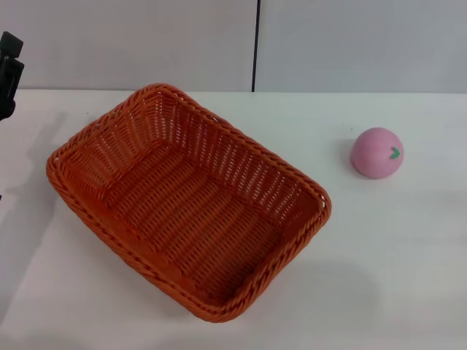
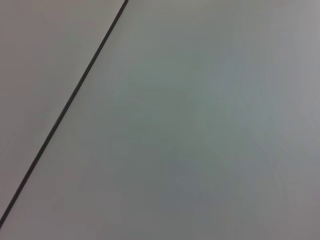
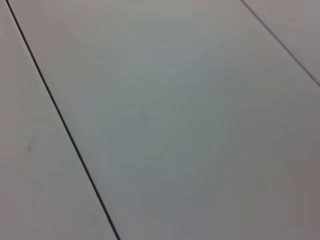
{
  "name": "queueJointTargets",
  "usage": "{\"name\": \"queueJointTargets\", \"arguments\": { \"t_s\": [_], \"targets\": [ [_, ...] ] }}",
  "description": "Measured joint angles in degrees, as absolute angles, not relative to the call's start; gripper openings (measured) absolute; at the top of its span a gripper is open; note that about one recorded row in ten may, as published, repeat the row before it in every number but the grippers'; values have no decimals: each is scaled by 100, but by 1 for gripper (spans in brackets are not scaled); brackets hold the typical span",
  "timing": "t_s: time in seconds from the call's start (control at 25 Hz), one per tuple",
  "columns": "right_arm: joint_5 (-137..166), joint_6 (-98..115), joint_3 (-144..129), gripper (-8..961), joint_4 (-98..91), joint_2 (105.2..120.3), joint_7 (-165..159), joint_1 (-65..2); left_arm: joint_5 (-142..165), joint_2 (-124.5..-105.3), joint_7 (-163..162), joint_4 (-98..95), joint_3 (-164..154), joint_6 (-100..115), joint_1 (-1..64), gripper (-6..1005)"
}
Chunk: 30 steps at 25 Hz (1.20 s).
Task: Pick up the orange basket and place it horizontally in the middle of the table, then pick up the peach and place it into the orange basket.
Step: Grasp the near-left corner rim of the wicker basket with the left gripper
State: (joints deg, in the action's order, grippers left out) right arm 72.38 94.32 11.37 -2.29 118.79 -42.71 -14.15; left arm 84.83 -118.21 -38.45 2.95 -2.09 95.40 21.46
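Orange basket (image 1: 188, 200): sits skewed, nearer the worktop's (image 1: 394, 248) left edge.
Peach (image 1: 376, 152): right, apart.
Left pincer (image 1: 9, 69): far-left edge, opening can't tell.

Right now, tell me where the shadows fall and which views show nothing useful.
Head view: soft shadows lie on the table to the near left of the basket and just left of the peach, with no harsh glare; the left hand is only a dark sliver at the edge. Left wrist and right wrist views: plain grey panels with dark seams, nothing of the task.
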Motion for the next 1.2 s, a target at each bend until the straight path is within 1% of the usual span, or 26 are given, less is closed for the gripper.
{"name": "queueJointTargets", "arguments": {
  "t_s": [0.52, 0.88, 1.0, 1.2],
  "targets": [
    [7243, 9423, 366, 627, -954, 11865, -5536, -1381, 8466, -11818, -3834, 234, -201, 9654, 2095, 602],
    [7464, 9378, 239, 626, -1090, 11848, -5652, -1384, 8449, -11821, -3822, 135, -128, 9685, 2074, 603],
    [7475, 9356, 237, 626, -1090, 11848, -5653, -1385, 8481, -11812, -4132, -110, -249, 9669, 2085, 603],
    [7538, 9203, 236, 626, -1097, 11847, -5660, -1393, 8505, -11800, -5365, -1184, -1141, 9481, 2173, 603]
  ]
}}
